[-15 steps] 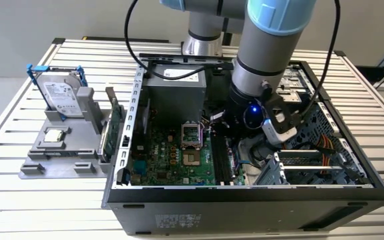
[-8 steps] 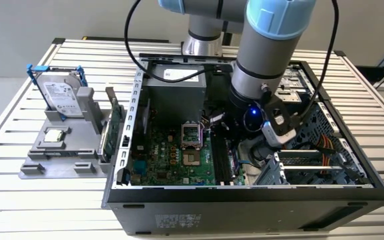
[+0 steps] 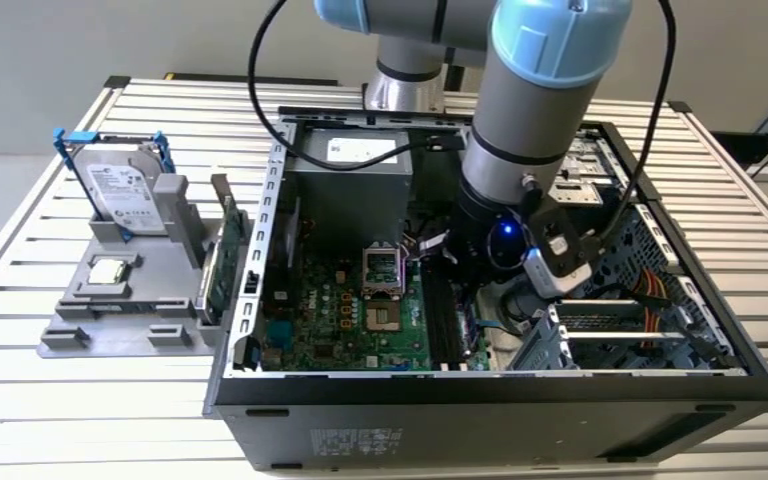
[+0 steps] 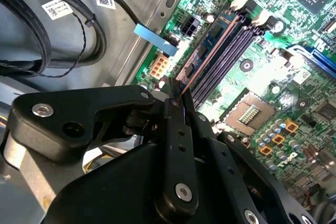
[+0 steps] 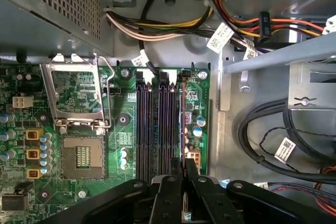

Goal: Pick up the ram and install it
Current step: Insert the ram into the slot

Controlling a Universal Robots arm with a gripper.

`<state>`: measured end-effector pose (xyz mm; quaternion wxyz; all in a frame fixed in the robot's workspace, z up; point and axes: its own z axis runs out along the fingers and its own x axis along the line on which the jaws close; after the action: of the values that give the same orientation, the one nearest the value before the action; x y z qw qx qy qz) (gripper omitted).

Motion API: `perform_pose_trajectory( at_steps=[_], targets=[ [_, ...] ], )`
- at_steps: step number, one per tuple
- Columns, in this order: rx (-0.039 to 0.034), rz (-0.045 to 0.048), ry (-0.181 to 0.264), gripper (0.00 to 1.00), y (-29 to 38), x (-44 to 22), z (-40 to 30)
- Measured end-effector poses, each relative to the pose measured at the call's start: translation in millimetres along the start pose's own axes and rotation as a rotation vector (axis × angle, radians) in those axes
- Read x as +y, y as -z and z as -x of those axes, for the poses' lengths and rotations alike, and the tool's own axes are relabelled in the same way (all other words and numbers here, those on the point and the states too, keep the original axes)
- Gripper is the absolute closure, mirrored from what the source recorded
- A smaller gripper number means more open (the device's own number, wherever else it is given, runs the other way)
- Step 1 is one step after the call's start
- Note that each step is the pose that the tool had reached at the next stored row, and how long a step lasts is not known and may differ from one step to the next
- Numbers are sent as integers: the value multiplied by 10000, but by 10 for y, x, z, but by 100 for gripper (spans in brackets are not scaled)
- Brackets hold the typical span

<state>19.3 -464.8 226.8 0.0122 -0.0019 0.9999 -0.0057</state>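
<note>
The ram (image 4: pixel 209 51) shows edge-on as a thin green strip between my black fingertips, and my gripper (image 4: pixel 173 95) is shut on it. It runs parallel to the dark memory slots (image 4: pixel 227 64) on the green motherboard. In the first wrist view the ram (image 5: pixel 182 124) stands over the outermost slot, beside the other slots (image 5: pixel 152 129), with my gripper (image 5: pixel 184 177) gripping its near end. Whether it is seated in the slot I cannot tell. In the exterior view my gripper (image 3: pixel 491 300) is low inside the open computer case (image 3: pixel 491 385).
A grey holder (image 3: pixel 117 320) outside the case, at the exterior view's left, carries a hard drive in a blue frame (image 3: pixel 124 195), a small silver chip (image 3: pixel 111 270) and a green expansion card on edge. Black cables (image 5: pixel 273 135), the processor socket (image 5: pixel 79 153) and metal case walls lie close by.
</note>
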Motion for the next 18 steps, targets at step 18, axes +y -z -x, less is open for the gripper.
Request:
perform_pose_trajectory(
  at_steps=[18],
  targets=[
    [6,5,227,100,-62,-9,-14]
  ],
)
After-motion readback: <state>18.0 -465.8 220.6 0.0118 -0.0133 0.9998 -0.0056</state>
